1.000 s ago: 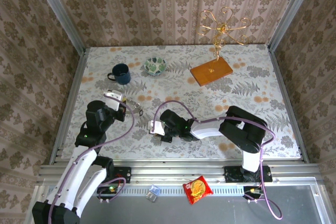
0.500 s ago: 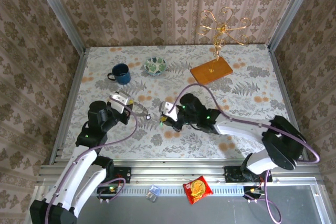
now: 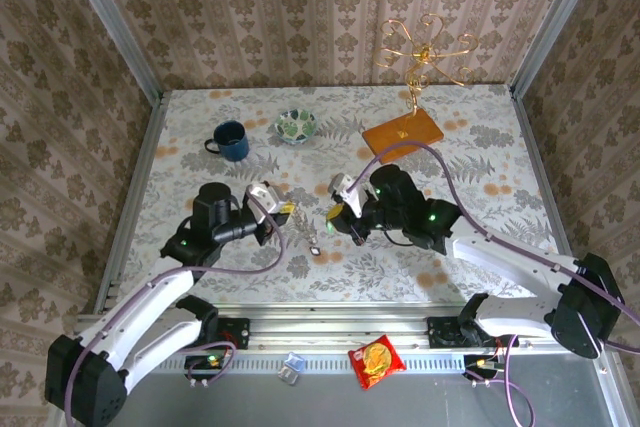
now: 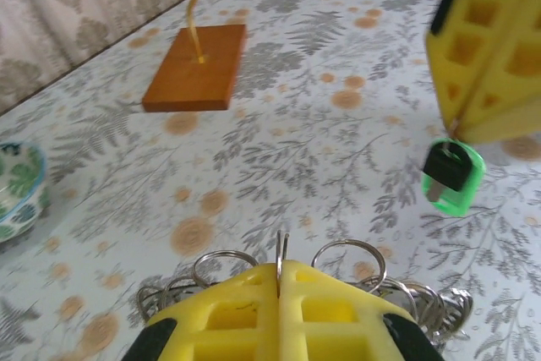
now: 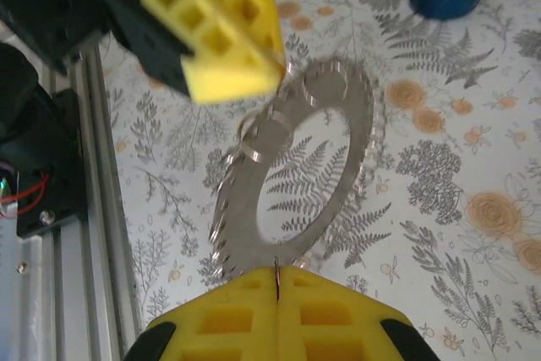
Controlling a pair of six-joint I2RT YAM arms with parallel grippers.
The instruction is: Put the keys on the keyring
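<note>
At the bottom edge of the left wrist view, the left gripper [image 4: 281, 281] is clamped together on the keyring [image 4: 341, 253] bunch. At middle right, the right gripper [image 4: 472, 103] pinches the thin ring of the green-headed key [image 4: 452, 177], which dangles above the table [image 4: 338, 82]. A wooden stand base [image 4: 196, 65] sits at upper left.

Keyring [image 5: 241, 226] blurred, possibly several stacked rings

Place: a robot test cell that is posing as a room in a home.
Walls: damask wallpaper panels [image 3: 300, 7] are sitting between bare aluminium posts [image 3: 110, 19].
Table [image 3: 500, 147]: a fern-and-flower print is covering it.
Rig: a left arm [image 3: 150, 302] and a right arm [image 3: 510, 262] are reaching out from a metal rail [image 3: 330, 322], with purple cables [image 3: 412, 145] looping along them.
</note>
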